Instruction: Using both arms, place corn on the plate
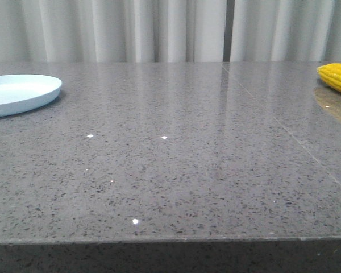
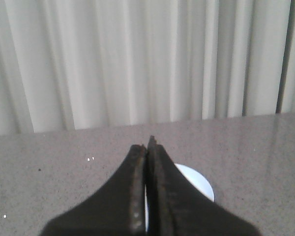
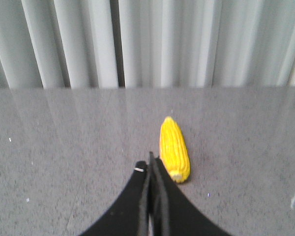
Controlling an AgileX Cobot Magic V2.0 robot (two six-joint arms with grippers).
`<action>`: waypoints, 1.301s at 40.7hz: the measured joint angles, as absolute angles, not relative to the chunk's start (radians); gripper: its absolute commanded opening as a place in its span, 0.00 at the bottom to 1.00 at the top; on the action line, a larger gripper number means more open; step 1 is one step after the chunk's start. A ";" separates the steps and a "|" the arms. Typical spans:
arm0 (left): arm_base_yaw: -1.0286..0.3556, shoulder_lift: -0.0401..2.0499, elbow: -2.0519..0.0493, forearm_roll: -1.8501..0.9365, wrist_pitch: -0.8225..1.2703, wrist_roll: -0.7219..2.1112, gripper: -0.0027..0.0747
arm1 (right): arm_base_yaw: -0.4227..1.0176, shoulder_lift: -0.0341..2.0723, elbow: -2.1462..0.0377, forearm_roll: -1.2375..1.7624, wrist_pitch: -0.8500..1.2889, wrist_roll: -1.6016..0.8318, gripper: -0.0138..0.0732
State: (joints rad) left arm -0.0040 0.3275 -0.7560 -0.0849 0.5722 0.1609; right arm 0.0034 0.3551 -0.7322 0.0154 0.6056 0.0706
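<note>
Front view: neither hand was in sight; the plate [image 1: 20, 92] lay at the far left edge of the grey tabletop [image 1: 176, 170] and the corn [image 1: 337, 78] at the far right edge, well apart from each other.
Left wrist view: the left hand [image 2: 147, 147] had its fingers pressed together and held nothing; the plate [image 2: 199, 184] lay just beyond and below the fingertips, mostly hidden behind them.
Right wrist view: the right hand [image 3: 151, 164] was also pressed together and empty; the corn [image 3: 174, 149] lay flat on the tabletop just beside the fingertips, its stub end nearest them, its tapered tip pointing away.
Step in hand: judged as the very start, the corn not yet grasped.
Next move: the right hand would likely need to spread its fingers and come down over the corn's middle.
</note>
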 measured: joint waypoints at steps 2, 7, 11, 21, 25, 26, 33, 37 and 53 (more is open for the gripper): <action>-0.004 0.358 -0.761 -0.085 0.592 0.161 0.01 | 0.003 0.394 -0.746 0.015 0.627 0.071 0.08; -0.004 0.419 -0.761 -0.085 0.615 0.161 0.01 | 0.003 0.472 -0.747 0.015 0.674 0.071 0.08; -0.004 0.449 -0.761 -0.085 0.624 0.161 0.01 | 0.003 0.527 -0.747 0.015 0.687 0.071 0.08; -0.004 0.489 -0.761 -0.085 0.628 0.161 0.01 | 0.003 0.616 -0.747 0.011 0.718 0.073 0.08; -0.004 0.494 -0.761 -0.085 0.628 0.161 0.01 | 0.003 0.639 -0.747 0.000 0.729 0.073 0.09; -0.004 0.494 -0.761 -0.085 0.628 0.161 0.01 | 0.003 0.644 -0.747 -0.006 0.732 0.073 0.10; -0.004 0.494 -0.761 -0.085 0.628 0.161 0.09 | 0.003 0.670 -0.747 -0.010 0.738 0.073 0.42; -0.004 0.494 -0.761 -0.085 0.628 0.161 0.29 | 0.003 0.672 -0.747 -0.012 0.740 0.071 0.66; -0.004 0.527 -0.761 -0.085 0.701 0.161 0.66 | 0.003 0.672 -0.747 -0.014 0.742 0.071 0.81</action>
